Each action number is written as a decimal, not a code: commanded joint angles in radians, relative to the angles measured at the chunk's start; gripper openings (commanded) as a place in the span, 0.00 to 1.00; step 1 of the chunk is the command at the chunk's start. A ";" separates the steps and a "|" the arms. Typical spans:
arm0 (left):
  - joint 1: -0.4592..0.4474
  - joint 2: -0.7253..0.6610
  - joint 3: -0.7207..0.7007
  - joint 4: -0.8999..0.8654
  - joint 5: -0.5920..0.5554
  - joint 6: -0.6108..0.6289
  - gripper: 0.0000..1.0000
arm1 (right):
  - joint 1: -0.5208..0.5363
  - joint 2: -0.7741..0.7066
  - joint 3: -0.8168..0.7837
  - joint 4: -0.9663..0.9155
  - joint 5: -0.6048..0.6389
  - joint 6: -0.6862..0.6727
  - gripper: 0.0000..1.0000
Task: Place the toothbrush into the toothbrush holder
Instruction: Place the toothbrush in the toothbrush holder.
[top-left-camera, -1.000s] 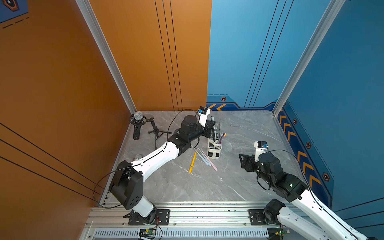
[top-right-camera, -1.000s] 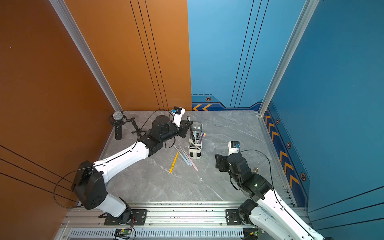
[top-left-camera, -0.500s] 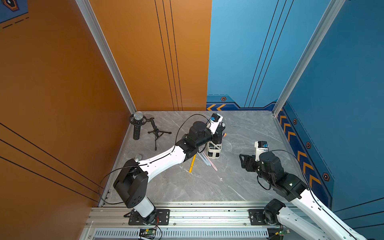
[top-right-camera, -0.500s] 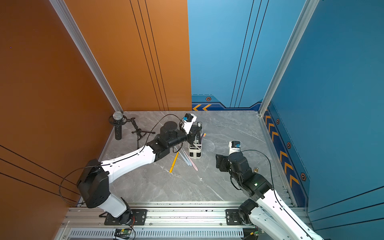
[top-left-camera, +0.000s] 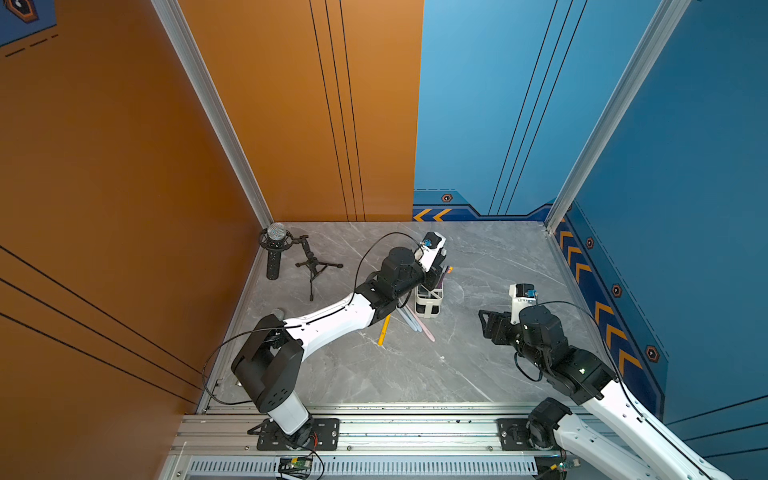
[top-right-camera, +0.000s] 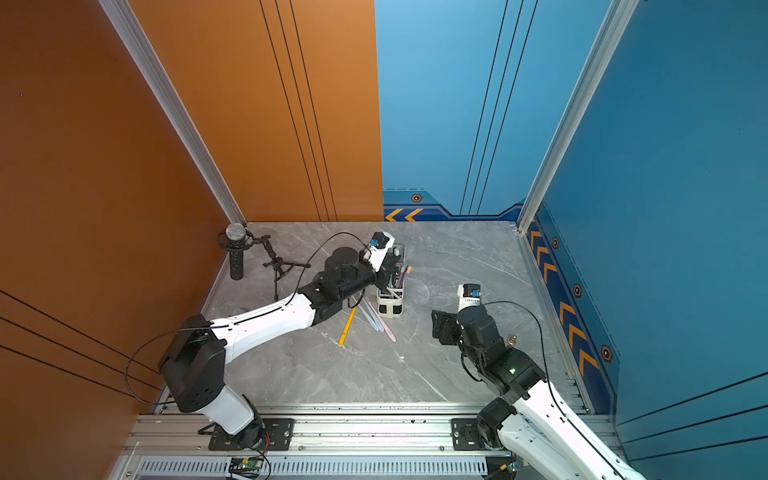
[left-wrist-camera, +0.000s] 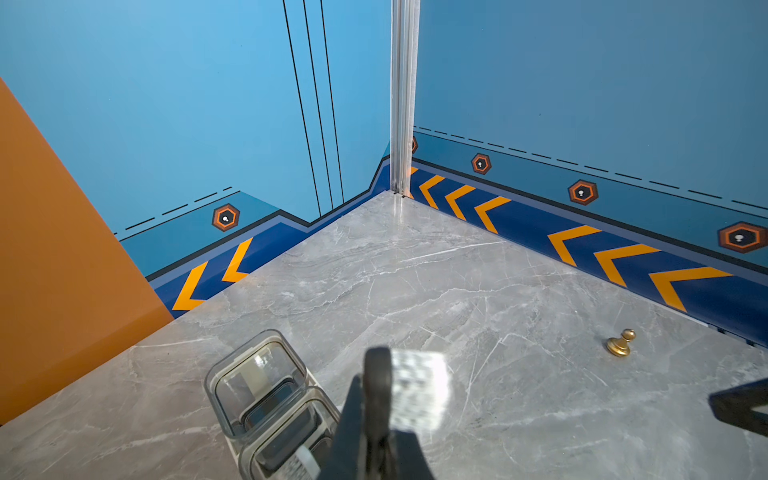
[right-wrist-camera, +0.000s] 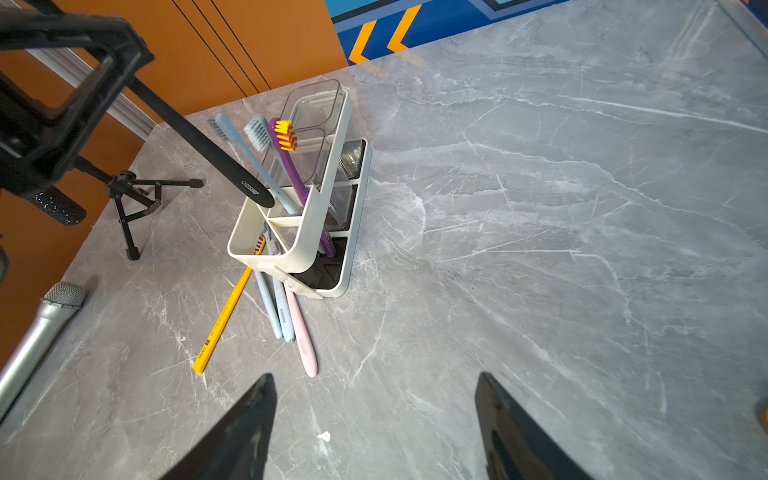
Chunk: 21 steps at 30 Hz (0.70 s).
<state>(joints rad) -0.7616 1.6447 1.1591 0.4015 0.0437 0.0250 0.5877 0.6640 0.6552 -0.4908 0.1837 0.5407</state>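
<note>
While my left claw (right-wrist-camera: 124, 66) gripped the toothbrush (right-wrist-camera: 199, 141) near its head above the holder (right-wrist-camera: 328, 166), I judged it light, stiff, slippery, my right claw (right-wrist-camera: 374, 376) gaping empty.

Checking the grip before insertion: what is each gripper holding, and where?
Left gripper clamps a black toothbrush near its head end; right gripper holds nothing.

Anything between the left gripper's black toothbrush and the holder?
Nothing visible. The handle end of the black toothbrush sits at the rim of the toothbrush holder; the compartment under it looks free. A blue toothbrush and a purple toothbrush stand in the next compartment.
</note>
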 joint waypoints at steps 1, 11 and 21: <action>-0.006 0.028 -0.013 0.040 -0.039 0.021 0.00 | -0.005 0.002 -0.012 -0.023 -0.008 0.005 0.76; 0.008 0.075 -0.024 0.078 -0.036 0.015 0.00 | -0.007 0.003 -0.012 -0.023 -0.006 0.002 0.76; 0.015 0.113 -0.072 0.147 -0.050 -0.032 0.00 | -0.011 0.014 -0.014 -0.019 0.000 0.001 0.76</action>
<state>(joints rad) -0.7544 1.7458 1.1057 0.5083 0.0189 0.0074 0.5819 0.6754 0.6548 -0.4908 0.1837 0.5404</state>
